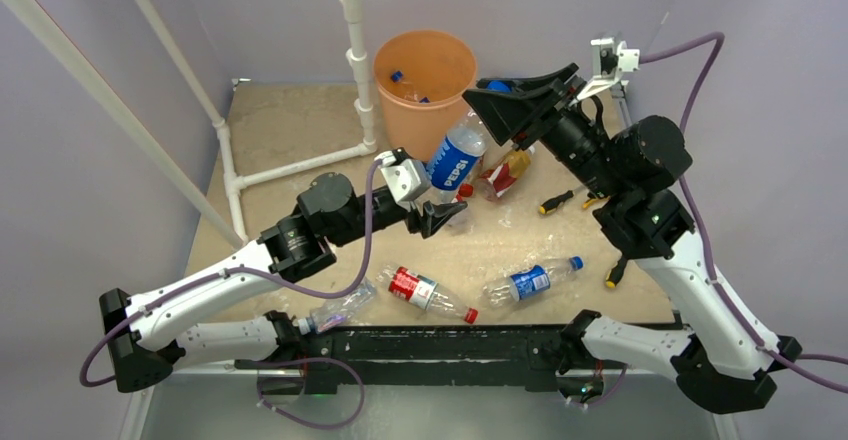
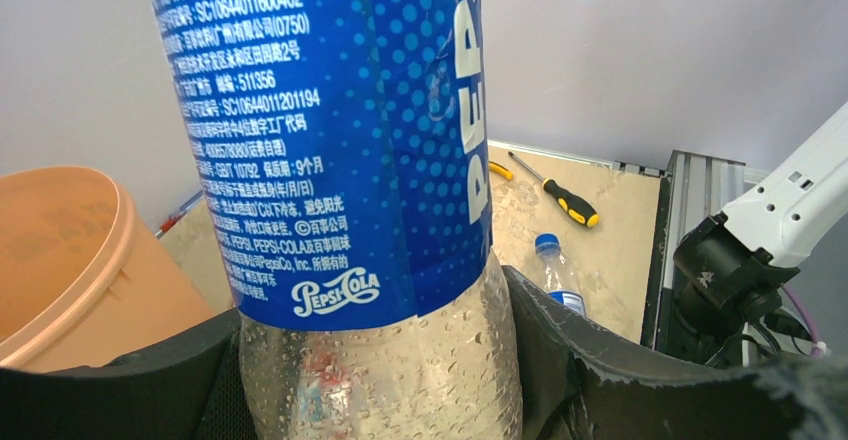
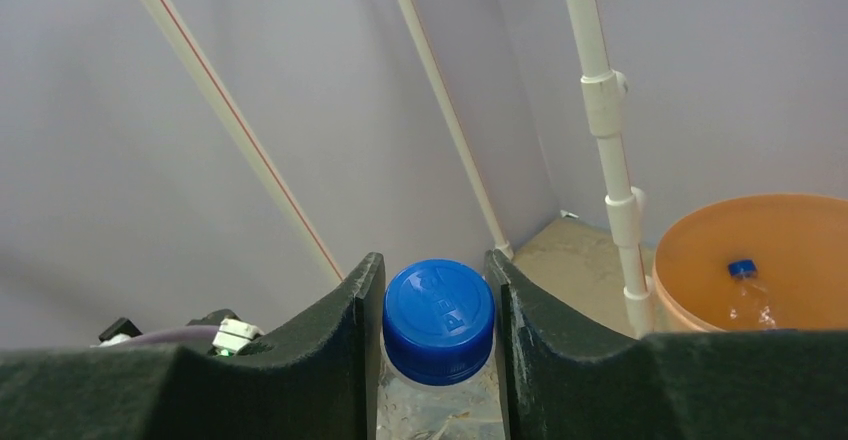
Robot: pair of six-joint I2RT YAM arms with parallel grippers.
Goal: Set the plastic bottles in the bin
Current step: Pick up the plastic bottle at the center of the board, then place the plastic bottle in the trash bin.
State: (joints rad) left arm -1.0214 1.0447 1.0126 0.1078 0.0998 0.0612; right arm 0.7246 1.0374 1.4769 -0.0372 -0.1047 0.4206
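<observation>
Beside the bin (image 1: 412, 120), which stands at the far edge of the table (image 1: 290, 120) just right of the white pipe frame (image 1: 357, 70), the large Pepsi bottle (image 1: 455, 157) hangs tilted above the surface, held at both ends. The left gripper (image 1: 443, 218) is clamped on its clear lower body below the blue label, the black jaws pressed to either side in the left wrist view. The right gripper (image 1: 495, 95) pinches the same bottle's blue cap (image 3: 438, 320), with a finger tight against each side of it. Inside the bin lies a bottle with a blue cap (image 1: 398, 77). A crumpled red and amber bottle (image 1: 505, 172) lies on the table just right of the held one. Toward the near edge lie a red-labelled bottle (image 1: 428, 293) and a blue-labelled bottle (image 1: 530, 281), slightly apart, and a clear bottle (image 1: 342, 308) lies closer to the left arm's base. Two screwdrivers (image 1: 556, 201) (image 1: 615, 273) lie toward the right edge.
</observation>
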